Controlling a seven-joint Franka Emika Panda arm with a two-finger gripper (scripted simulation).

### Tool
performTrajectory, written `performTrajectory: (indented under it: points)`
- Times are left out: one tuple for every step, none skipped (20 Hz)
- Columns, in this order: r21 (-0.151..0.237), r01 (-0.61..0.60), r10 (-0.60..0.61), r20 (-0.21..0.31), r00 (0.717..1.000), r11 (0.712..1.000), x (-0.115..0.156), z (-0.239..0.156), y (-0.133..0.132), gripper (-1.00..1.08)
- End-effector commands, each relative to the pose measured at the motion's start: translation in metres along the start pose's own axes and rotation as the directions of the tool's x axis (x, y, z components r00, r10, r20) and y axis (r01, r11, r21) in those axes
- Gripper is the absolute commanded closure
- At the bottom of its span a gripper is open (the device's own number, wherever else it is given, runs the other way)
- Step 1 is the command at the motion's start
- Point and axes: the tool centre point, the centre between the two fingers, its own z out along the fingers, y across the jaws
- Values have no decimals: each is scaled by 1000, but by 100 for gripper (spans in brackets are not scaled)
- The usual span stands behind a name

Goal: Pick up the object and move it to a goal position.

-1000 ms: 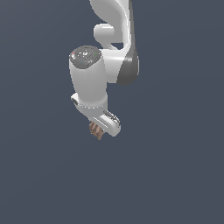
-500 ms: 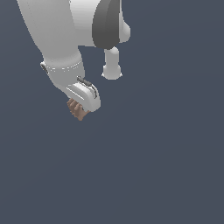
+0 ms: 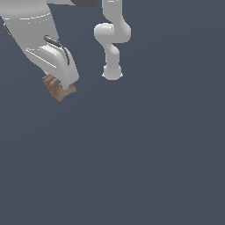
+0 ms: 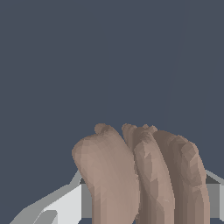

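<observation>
Only plain dark grey ground all round, plus the arm's own white base near the upper middle of the exterior view. Nothing blocking. Gripper at the upper left corner, closed on the object, a brown ridged lump poking out below. Fingers flanking the lobes closely in the wrist view.

A flat, uniform slate-blue backdrop fills the whole exterior view, with no seam, edge or horizon to separate floor from wall. The light is even and soft, casting no visible shadow on it. In the wrist view the same plain dark blue-grey surface fills the background.
</observation>
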Motion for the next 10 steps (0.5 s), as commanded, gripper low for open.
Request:
performTrajectory:
  points:
    - [-1,1,-1,1,1000,1000,3,-13,7,108]
    - [-1,2,-2,1,1000,1000,4,-16,9,108]
    - [-1,2,-2,1,1000,1000,5,-20,11,108]
    - [-1,2,-2,1,1000,1000,5,-22,13,108]
    - [-1,2,-2,1,1000,1000,6,-24,14,108]
    - [-1,2,-2,1,1000,1000,7,-26,15,108]
    - [-1,2,-2,1,1000,1000,7,-27,15,108]
    - [-1,2,-2,1,1000,1000,8,-27,15,108]
    - [-1,2,-2,1,1000,1000,8,-28,15,108]
    - [-1,2,-2,1,1000,1000,8,-28,16,108]
